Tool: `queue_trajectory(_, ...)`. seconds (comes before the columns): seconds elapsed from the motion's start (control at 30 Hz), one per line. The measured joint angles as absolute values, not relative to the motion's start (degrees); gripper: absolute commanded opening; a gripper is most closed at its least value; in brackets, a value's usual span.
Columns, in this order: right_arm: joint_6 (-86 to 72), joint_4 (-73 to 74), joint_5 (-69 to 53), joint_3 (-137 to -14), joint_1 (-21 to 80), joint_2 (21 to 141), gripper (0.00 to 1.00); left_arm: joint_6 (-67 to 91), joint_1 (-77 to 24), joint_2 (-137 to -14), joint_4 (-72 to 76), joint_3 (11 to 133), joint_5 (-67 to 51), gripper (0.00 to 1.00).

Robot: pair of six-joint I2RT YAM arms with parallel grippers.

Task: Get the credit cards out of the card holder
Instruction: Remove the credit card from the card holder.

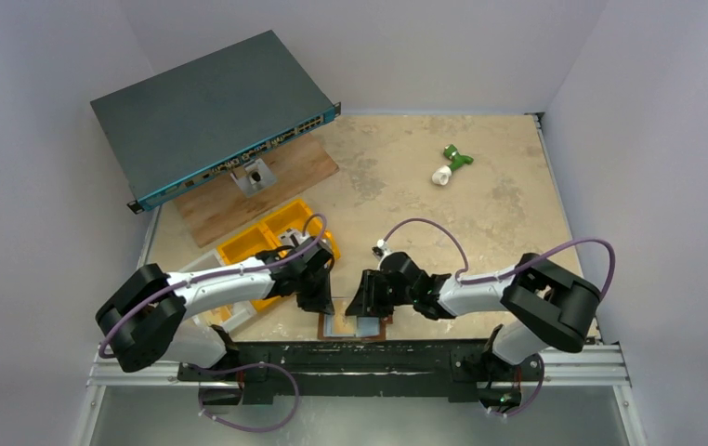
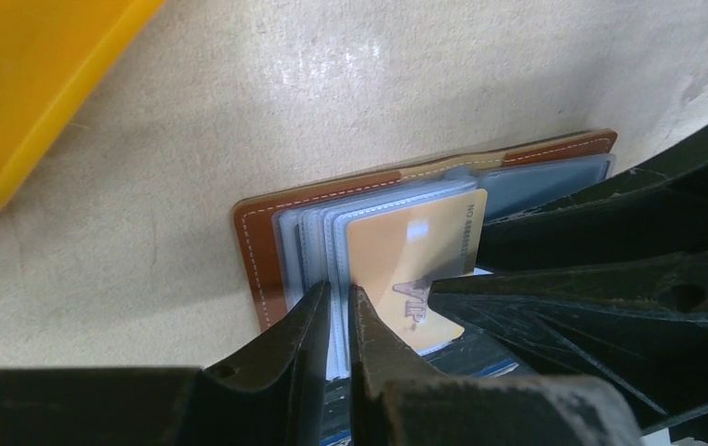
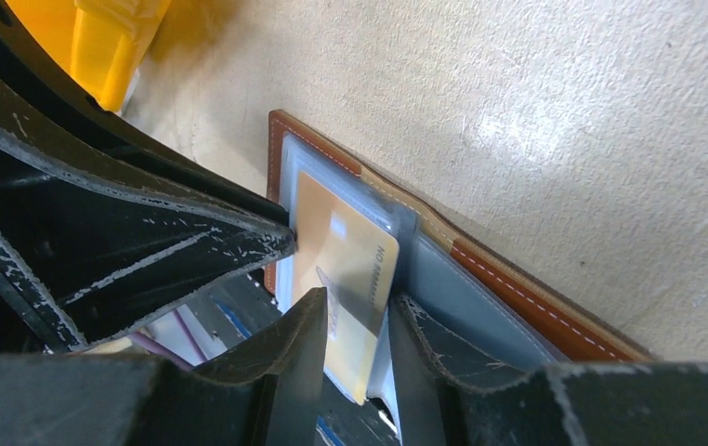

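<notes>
The card holder (image 1: 355, 327) lies open at the tabletop's (image 1: 480, 204) near edge. The left hand (image 2: 336, 302) pinches its clear sleeves (image 2: 308, 242). The right hand (image 3: 360, 302) narrowly straddles the gold card (image 3: 346, 242); I can't tell if it grips. Best to pull straight along the sleeve while the left pins.

a robotics lab: white-walled test cell (image 1: 44, 139), rack-mount network switch (image 1: 206, 111).

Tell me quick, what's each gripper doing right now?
Left gripper: closed on the holder's sleeves.
Right gripper: fingers either side of the card; whether they grip it cannot be told.
</notes>
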State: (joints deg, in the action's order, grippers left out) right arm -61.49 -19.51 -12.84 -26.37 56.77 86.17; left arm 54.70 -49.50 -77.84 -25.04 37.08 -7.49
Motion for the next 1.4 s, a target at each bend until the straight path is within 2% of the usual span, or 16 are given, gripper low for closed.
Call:
queue_trajectory(0.2,-62.26,-23.70,-16.16,-25.32,55.40,87.88,0.33,57.71,-50.41,-78.37,-24.10,36.88,-6.96,0.04)
queue_trajectory(0.33,-62.63,-25.43,-16.97,-24.58,55.00,88.03,0.39,60.07,-50.54,-78.43,-24.47,36.88,-6.20,0.00)
queue_trajectory(0.5,-63.29,-30.22,-18.44,-22.22,53.91,87.99,0.40,63.31,-50.83,-78.43,-24.71,36.82,-5.34,0.00)
queue_trajectory(0.97,-70.13,-47.94,-23.38,-12.19,49.95,89.69,0.34,68.01,-51.55,-79.13,-23.22,36.49,-5.72,0.00)
queue_trajectory(1.17,-73.17,-55.22,-24.95,-9.91,49.28,92.92,0.25,68.47,-51.55,-79.07,-23.31,36.47,-5.58,0.00)
queue_trajectory(1.4,-76.05,-62.26,-25.80,-8.45,49.04,96.77,0.19,68.49,-51.55,-79.07,-23.33,36.47,-5.54,0.00)
